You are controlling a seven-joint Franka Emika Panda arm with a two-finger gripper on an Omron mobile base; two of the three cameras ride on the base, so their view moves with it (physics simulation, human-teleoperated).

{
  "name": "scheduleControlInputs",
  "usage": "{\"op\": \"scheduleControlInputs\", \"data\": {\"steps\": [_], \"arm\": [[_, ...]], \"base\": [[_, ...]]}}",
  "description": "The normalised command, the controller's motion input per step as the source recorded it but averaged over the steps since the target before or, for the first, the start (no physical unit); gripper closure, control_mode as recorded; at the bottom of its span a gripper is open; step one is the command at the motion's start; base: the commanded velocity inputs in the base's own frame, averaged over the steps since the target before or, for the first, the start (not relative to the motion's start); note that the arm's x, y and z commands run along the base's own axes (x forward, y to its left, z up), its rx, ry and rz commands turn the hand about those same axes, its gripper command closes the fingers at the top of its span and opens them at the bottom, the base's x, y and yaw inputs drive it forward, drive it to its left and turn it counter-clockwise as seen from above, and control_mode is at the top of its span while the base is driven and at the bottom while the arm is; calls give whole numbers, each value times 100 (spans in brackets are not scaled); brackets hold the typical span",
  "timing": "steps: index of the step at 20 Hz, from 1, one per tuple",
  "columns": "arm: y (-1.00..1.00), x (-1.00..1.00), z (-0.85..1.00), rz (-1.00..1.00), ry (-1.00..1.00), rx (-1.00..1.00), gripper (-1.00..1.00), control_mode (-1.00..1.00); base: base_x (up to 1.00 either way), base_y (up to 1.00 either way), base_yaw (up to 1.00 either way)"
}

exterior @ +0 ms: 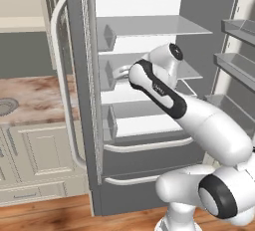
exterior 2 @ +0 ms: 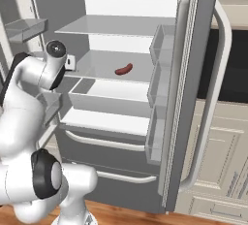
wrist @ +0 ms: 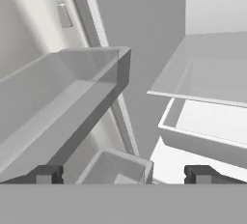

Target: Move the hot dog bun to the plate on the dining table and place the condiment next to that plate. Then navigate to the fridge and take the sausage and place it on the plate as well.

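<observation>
The fridge stands open, with a white interior and glass shelves. The sausage, small, curved and dark red, lies on the middle glass shelf towards its right. My arm reaches into the left side of the fridge, well left of the sausage. In the hand view my gripper is open with nothing between its fingertips, and it faces a door bin and the shelf edges. The hot dog bun, plate, condiment and dining table are out of view.
Both fridge doors are swung wide, with door bins on the right and long curved handles. Freezer drawers sit below. A marbled counter over cream cabinets lies to the left, and more cabinets to the right.
</observation>
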Motion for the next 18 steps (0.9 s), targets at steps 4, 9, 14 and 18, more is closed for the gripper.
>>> {"op": "scheduleControlInputs", "data": {"steps": [4, 9, 14, 18], "arm": [[92, 1, 0, 3, 0, -2, -100, -100], [-46, -78, 15, -2, -5, -15, -100, -100], [-99, -100, 25, -9, -1, -26, -100, -100], [-90, -99, 3, -17, 3, -23, -100, -100]], "base": [[0, 0, 0], [0, 0, 0], [0, 0, 0], [0, 0, 0]]}}
